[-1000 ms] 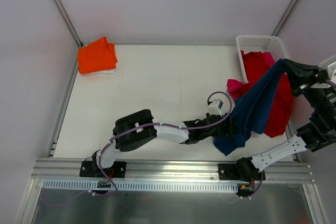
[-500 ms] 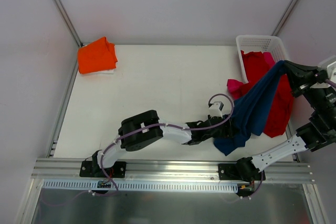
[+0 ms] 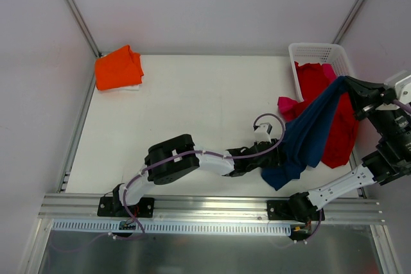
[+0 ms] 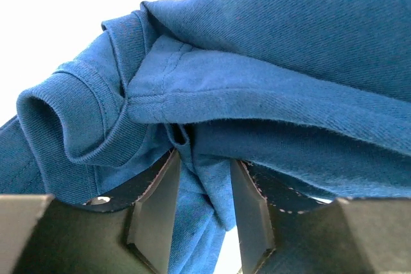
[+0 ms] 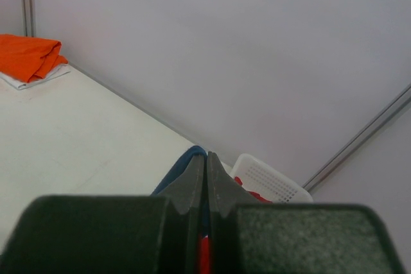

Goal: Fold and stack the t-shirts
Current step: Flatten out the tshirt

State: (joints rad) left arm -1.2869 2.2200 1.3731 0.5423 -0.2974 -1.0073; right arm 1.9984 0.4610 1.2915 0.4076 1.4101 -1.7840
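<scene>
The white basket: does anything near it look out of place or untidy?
Yes. The red t-shirt spills out of the basket onto the table, a pink t-shirt lies crumpled beside it, and the navy t-shirt hangs stretched between the left hand and right hand.

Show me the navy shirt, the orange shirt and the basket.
navy shirt (image 3: 314, 129), top view, middle of the stretched cloth.
orange shirt (image 3: 119, 68), top view, centre of the folded cloth.
basket (image 3: 318, 46), top view, far rim.

A white lattice basket (image 3: 319, 52) stands at the far right corner of the white bench (image 3: 192, 107) (its perforated wall also shows from the right wrist). An aluminium rail (image 3: 212, 202) runs along the near edge, with a slotted white strip (image 3: 192, 227) just beside it.
</scene>
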